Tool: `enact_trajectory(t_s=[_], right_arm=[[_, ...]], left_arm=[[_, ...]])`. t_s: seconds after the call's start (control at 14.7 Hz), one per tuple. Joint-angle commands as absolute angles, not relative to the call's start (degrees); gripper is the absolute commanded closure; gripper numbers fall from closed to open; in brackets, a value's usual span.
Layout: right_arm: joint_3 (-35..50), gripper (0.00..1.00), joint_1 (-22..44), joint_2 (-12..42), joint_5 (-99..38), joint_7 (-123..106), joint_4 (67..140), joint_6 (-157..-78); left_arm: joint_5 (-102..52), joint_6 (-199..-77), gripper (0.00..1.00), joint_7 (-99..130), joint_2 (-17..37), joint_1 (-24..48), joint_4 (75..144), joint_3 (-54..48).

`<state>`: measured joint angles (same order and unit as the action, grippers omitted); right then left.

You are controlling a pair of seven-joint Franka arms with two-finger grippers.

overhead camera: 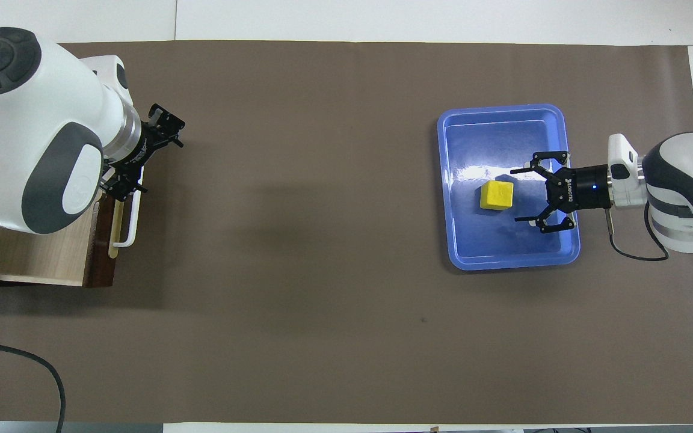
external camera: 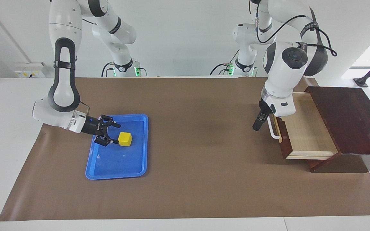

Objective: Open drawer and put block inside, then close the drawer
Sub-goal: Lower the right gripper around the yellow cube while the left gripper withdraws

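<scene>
A robotics laboratory is shown: two white robot arms (external camera: 63, 64) are mounted at one edge of a white worktop (external camera: 8, 134), with green indicator lights lit at their bases. The work area is covered by a plain brown mat (external camera: 191, 179), cables are run along the arms, and bare white walls with a socket strip (external camera: 30, 70) are seen.

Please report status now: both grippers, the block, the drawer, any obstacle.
Right gripper open, low over blue tray, beside block, not gripping. Left gripper open, raised by drawer handle. Drawer open, nothing visible inside. Nothing on the mat between.
</scene>
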<state>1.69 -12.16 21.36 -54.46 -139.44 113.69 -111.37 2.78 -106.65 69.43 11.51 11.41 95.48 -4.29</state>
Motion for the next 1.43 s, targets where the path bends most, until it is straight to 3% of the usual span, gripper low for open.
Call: enact_trajectory(t_s=[0.0,0.81,1.15,1.22,1.29,1.36], right_arm=[[1.67,0.00,-11.69,21.62,-54.85,-140.63,114.61,-113.03],[1.76,0.00,-10.46,21.62,-54.76,-140.71,116.02,-115.57],[1.76,0.03,-10.46,21.53,-54.76,-140.71,116.02,-115.58],[1.76,0.23,-10.46,21.53,-54.76,-140.71,116.28,-115.66],[1.76,0.51,-10.46,21.53,-54.76,-140.71,116.54,-115.66],[1.76,0.92,-10.46,21.53,-54.84,-140.71,116.63,-115.66]], left_arm=[[-0.34,-108.37,0.00,74.88,11.16,10.37,96.15,-4.40],[-0.97,-106.88,0.00,104.73,10.99,17.04,95.89,-4.83],[-1.93,-105.12,0.00,118.02,8.89,23.45,92.03,-5.01],[-2.46,-104.60,0.00,118.21,7.83,24.25,92.37,-4.92],[-2.55,-104.76,0.00,118.04,7.47,24.34,93.42,-4.92],[-2.55,-104.77,0.00,118.30,6.43,24.00,95.34,-4.92]])
